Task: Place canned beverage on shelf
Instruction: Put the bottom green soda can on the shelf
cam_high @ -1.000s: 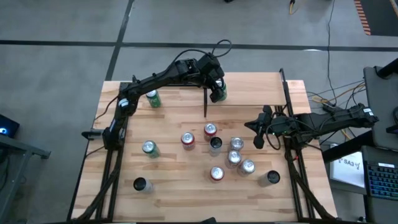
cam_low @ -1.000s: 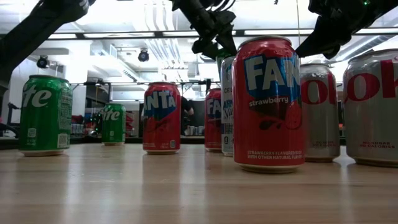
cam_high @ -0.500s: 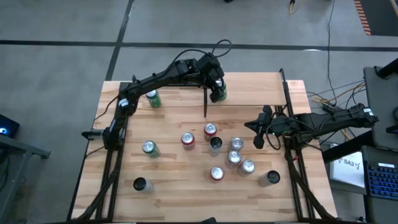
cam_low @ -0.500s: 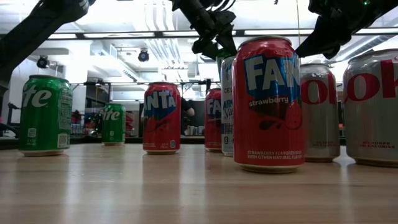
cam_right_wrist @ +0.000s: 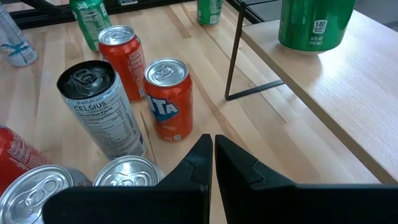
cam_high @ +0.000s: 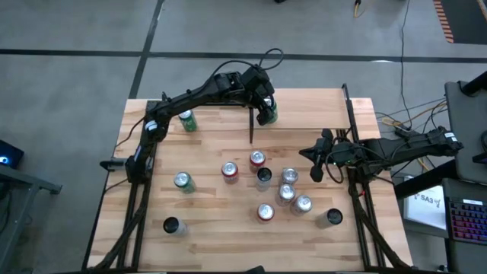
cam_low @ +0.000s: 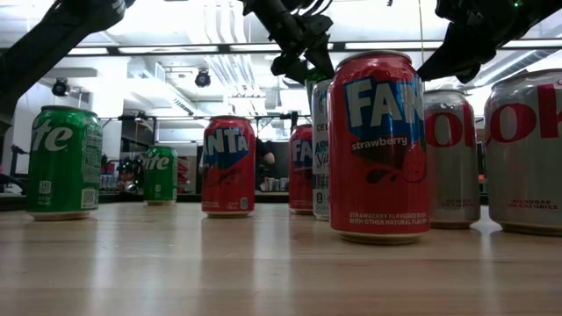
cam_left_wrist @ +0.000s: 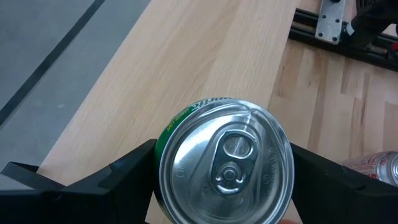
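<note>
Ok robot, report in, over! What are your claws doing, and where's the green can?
Left gripper around green can, standing on shelf. Right gripper shut, empty, waiting beside table cans. Nothing blocking.

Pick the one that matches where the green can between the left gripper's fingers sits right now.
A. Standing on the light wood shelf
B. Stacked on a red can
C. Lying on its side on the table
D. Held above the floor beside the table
A: the green can stands upright on the shelf, flanked by the left gripper and its fingers.

Grey concrete floor [cam_high: 76, 30] (dark seams) under bright ceiling lights [cam_low: 219, 35].
</note>
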Controlling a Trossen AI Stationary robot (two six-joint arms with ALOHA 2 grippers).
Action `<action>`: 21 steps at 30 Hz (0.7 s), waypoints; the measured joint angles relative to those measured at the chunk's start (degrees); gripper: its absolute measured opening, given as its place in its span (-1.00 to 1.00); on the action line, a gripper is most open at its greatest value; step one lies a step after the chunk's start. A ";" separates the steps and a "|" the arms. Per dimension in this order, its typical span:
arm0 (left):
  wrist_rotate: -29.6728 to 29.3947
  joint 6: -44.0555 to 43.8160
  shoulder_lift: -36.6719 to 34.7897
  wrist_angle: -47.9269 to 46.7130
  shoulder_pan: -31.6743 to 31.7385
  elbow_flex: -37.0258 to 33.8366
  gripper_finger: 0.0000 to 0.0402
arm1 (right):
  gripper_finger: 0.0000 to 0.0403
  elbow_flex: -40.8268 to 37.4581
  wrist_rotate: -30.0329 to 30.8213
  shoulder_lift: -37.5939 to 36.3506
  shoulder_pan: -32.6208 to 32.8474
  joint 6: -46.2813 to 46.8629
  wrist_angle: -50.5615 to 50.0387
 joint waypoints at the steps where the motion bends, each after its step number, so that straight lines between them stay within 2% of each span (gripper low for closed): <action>1: 0.00 0.00 0.00 0.00 0.00 0.00 0.44 | -0.95 0.00 -0.01 -0.01 0.00 0.01 0.03; 21: 0.00 -0.51 0.00 -0.39 0.00 0.00 0.44 | -0.95 0.00 -0.01 0.00 0.01 0.06 0.07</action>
